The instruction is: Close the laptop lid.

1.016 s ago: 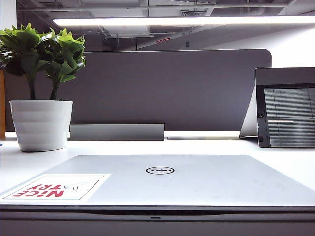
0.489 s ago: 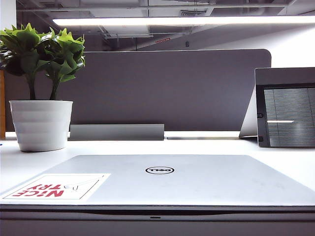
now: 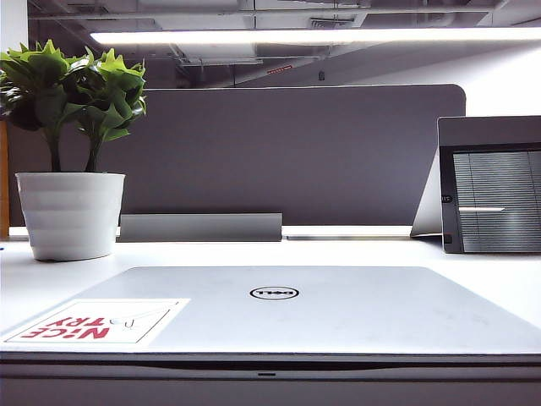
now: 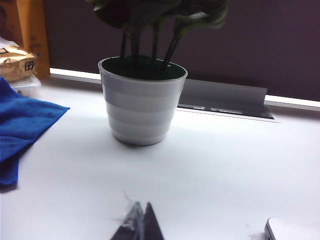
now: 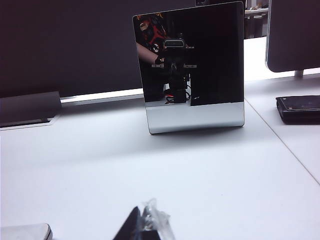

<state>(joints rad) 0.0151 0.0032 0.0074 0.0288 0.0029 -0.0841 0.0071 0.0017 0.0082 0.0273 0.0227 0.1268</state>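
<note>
The laptop lid (image 3: 338, 309) lies flat and shut on the laptop's base (image 3: 270, 385), with the round Dell logo (image 3: 275, 293) and the "NICE TRY" sticker (image 3: 97, 321) facing up. Neither arm shows in the exterior view. My left gripper (image 4: 141, 211) hovers over the white desk in front of the plant pot, its fingertips pressed together on nothing; a laptop corner (image 4: 295, 231) shows beside it. My right gripper (image 5: 143, 212) is also shut and holds nothing, over the desk facing the upright device, with another laptop corner (image 5: 25, 232) beside it.
A white pot with a green plant (image 3: 70, 213) stands back left. A grey-framed upright device (image 3: 492, 186) stands back right. A blue cloth (image 4: 20, 130) lies left of the pot. A black flat object (image 5: 299, 106) lies right of the device. A dark partition (image 3: 296, 152) closes the back.
</note>
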